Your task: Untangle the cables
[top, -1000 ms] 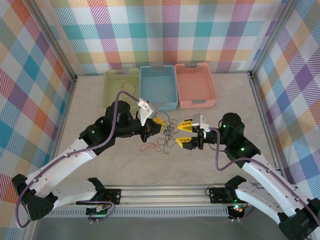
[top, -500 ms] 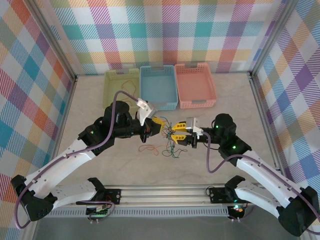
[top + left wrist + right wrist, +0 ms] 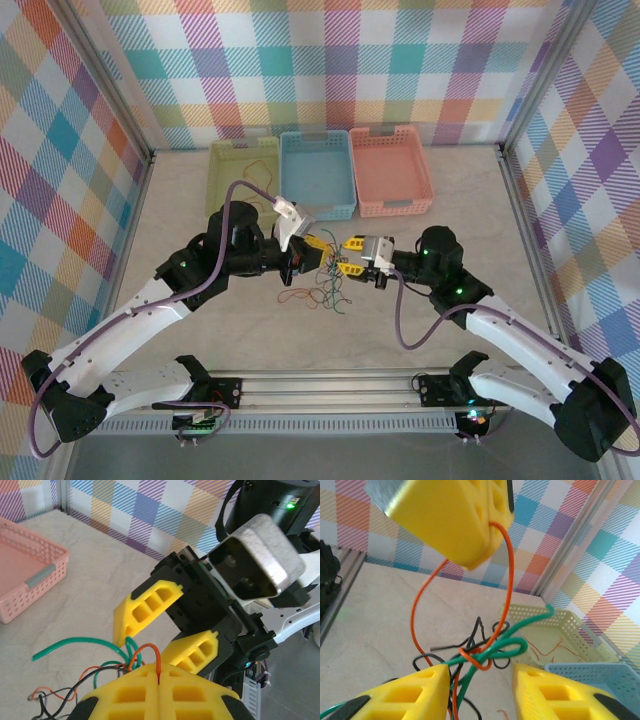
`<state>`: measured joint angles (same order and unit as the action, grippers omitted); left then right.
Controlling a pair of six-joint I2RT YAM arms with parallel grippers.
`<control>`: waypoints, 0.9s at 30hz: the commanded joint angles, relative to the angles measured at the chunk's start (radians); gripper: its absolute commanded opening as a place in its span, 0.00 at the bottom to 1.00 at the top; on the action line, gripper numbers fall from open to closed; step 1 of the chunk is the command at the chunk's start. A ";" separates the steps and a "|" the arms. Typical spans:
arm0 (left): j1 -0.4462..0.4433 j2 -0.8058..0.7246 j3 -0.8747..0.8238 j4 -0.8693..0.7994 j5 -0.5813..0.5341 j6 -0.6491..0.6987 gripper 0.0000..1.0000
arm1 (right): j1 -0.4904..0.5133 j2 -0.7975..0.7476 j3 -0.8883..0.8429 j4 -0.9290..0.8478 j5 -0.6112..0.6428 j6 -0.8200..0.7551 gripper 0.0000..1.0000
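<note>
Left pincer: clamped shut on the orange cable, which runs out from between the closed pads and curls down into the knot.
Right pincer: jaws partly apart. The green cable and the orange loop sit in the gap, but I see nothing pinched.
Change: a second ago my right pincer stood wide, off to the right of the tangle. Now it is narrower and drawn in nearly tip to tip with the left, which has kept its hold and place.
Meaning: I judge I am lined up for a second grip at the knot. No strand is free yet, so the separating is still ahead.
Cables: the knot hangs between the two pincers, well above the counter. The black cable trails down from it, and a loose orange loop lies on the counter just beside.
Green basket: thin orange strands lie on its floor.
Blue basket: I make out nothing inside.
Pink basket: floor looks bare, with perhaps a thin green strand at its back rim, too small to be sure.
</note>
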<state>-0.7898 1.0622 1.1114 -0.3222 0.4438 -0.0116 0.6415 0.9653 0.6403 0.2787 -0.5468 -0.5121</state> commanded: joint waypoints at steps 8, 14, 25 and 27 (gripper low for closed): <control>-0.010 -0.025 0.029 0.001 0.023 -0.022 0.00 | 0.007 0.044 0.036 0.061 -0.001 -0.031 0.27; -0.011 -0.030 0.021 0.008 0.024 -0.025 0.00 | 0.008 0.074 0.046 0.064 -0.047 0.009 0.39; -0.009 -0.030 -0.008 0.020 0.029 -0.017 0.00 | 0.007 0.118 0.063 0.047 -0.185 0.079 0.41; -0.009 -0.030 -0.012 0.017 0.022 -0.012 0.00 | 0.007 0.128 0.077 0.018 -0.226 0.084 0.42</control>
<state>-0.7898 1.0515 1.1110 -0.3367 0.4545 -0.0303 0.6430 1.0828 0.6704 0.3084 -0.6750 -0.4564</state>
